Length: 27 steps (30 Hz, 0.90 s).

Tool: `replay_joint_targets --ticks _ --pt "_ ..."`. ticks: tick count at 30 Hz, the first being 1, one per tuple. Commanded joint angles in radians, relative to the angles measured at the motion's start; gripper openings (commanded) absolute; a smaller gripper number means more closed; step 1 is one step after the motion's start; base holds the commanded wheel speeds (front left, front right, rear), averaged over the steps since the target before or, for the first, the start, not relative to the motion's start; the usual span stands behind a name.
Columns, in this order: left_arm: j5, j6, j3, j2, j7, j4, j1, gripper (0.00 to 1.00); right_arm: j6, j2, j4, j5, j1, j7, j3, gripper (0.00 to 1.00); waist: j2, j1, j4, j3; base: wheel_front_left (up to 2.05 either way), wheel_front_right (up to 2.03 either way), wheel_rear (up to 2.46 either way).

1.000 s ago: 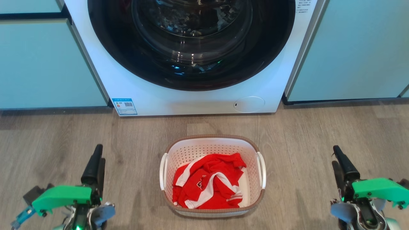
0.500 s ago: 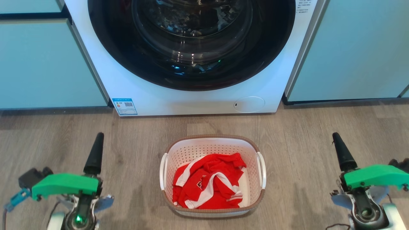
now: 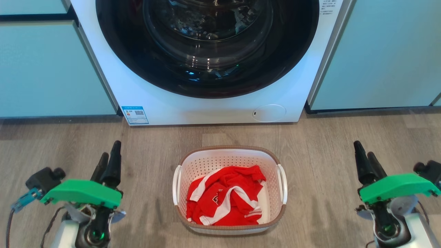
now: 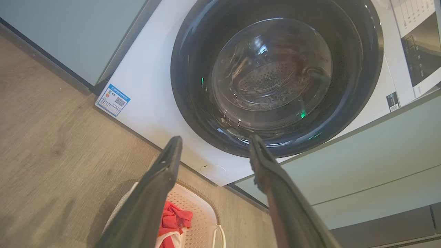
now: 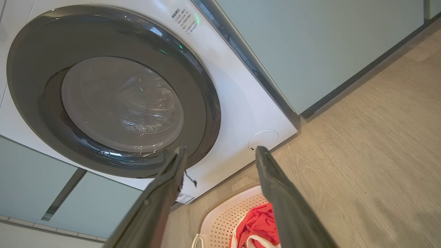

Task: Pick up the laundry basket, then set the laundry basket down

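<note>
The laundry basket point(image 3: 225, 159), white and perforated with a brown rim, stands on the wood floor just in front of the washing machine, and a red and white garment point(image 3: 220, 196) lies in it. Its white side handles point(image 3: 176, 184) are free. My left gripper point(image 3: 111, 150) hovers to the basket's left, open and holding nothing. My right gripper point(image 3: 363, 148) hovers well off to the basket's right, open too. The left wrist view shows the basket point(image 4: 203, 213) near the bottom of the frame; the right wrist view shows the basket near the bottom too.
A white front-loading washing machine point(image 3: 206, 110) with a dark round door stands straight ahead, close behind the basket. Pale green cabinets flank it on the left point(image 3: 51, 69) and right point(image 3: 379, 51). Bare wood floor point(image 3: 327, 155) lies on both sides of the basket.
Both grippers have moved forward and a little inward toward the basket, and their wrists have rolled so both fingers of each now show. The basket has not moved.
</note>
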Motion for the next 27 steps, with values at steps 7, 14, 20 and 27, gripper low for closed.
replay_joint_targets --ticks 7,14,20,27 --pt "0.134 0.032 -0.022 0.047 -0.033 -0.04 -0.072 1.0 -0.001 -0.025 -0.025 -0.132 -0.071 -0.033 0.036 1.0 0.0 0.0 0.002 -0.002 0.0 0.0 0.0" --pt "0.227 0.055 -0.048 0.061 -0.054 -0.041 -0.081 1.0 -0.001 -0.032 -0.005 -0.222 -0.076 -0.052 0.063 1.0 0.0 0.0 0.005 -0.003 0.0 0.0 0.0" --pt "0.303 0.073 -0.071 0.072 -0.071 -0.039 -0.087 1.0 -0.001 -0.033 0.017 -0.296 -0.08 -0.067 0.076 1.0 0.0 0.0 0.005 -0.004 0.0 0.0 0.0" --pt "0.383 0.088 -0.097 0.083 -0.092 -0.037 -0.091 1.0 -0.001 -0.028 0.036 -0.384 -0.083 -0.088 0.083 1.0 0.0 0.0 0.002 -0.002 0.0 0.0 0.0"
